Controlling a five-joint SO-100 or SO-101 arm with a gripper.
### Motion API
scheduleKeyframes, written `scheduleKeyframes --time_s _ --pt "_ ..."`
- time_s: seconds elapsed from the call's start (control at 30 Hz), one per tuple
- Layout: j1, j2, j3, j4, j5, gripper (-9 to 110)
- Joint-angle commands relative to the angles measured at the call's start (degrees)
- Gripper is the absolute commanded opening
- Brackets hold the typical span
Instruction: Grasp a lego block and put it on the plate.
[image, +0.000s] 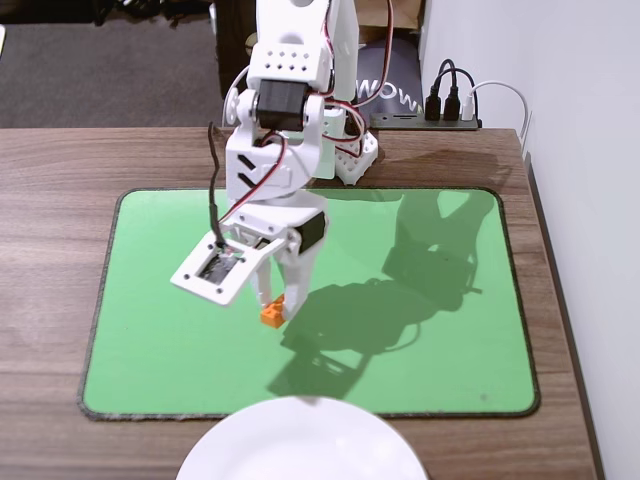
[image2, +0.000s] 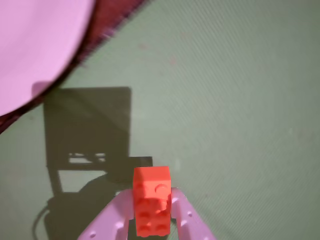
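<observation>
Nearest the camera in the fixed view, the plate (image: 300, 445) sits at the front edge of the tabletop (image: 60, 170), overlapping the front border of the green mat (image: 160, 340); only its far half shows. In the wrist view it fills the upper left corner (image2: 35, 45).

Further in, over the middle of the mat, the jaws (image: 275, 305) are closed to the width of the lego block (image: 271, 314), one finger against each long side. The wrist view shows the orange brick (image2: 151, 200) pinched between both white fingers (image2: 187, 215), studs up. Whether it has cleared the mat I cannot tell; in the fixed view it looks very low.

To do this step well, I would judge: keep the squeeze steady, raise the brick clear of the mat before travelling, then carry it toward the front edge and release low over the plate's middle so it does not bounce or slide off the glossy surface.

Beyond the back edge, a dark object behind the arm's base carries white letters reading "WOW" (image: 378, 92), partly hidden.
</observation>
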Motion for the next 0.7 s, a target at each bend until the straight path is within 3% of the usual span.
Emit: scheduleKeyframes --time_s 0.0,0.67 --pt "-0.18 4.22 -0.26 -1.23 -5.63 4" --pt "-2.37 14.77 1.49 -10.81 -28.48 4"
